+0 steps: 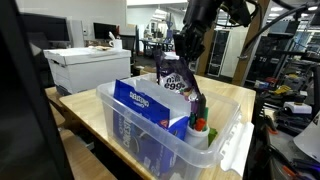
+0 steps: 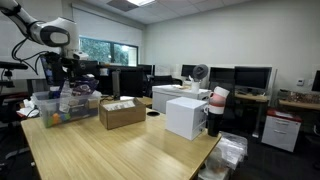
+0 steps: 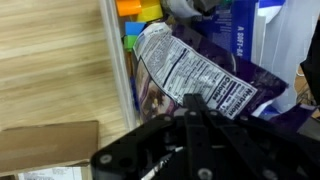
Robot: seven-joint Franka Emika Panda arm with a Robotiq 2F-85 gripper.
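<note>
My gripper [image 1: 184,58] hangs over a clear plastic bin [image 1: 225,118] and is shut on the top edge of a purple snack bag [image 1: 174,80]. In the wrist view the gripper [image 3: 196,101] comes in from the bottom, pinching the bag [image 3: 185,70] at its white nutrition label. The bag hangs down among the bin's contents. A blue carton [image 1: 140,100] stands in the bin beside it. Small orange and green items [image 3: 138,10] lie at the bin's end. In an exterior view the arm [image 2: 52,36] is seen reaching over the bin [image 2: 62,112].
The bin rests on a wooden table [image 2: 120,150]. An open cardboard box [image 2: 121,113] sits near it, and a white box [image 2: 186,117] stands further along. Another white box [image 1: 85,66] is behind the table. Desks with monitors [image 2: 250,77] fill the room.
</note>
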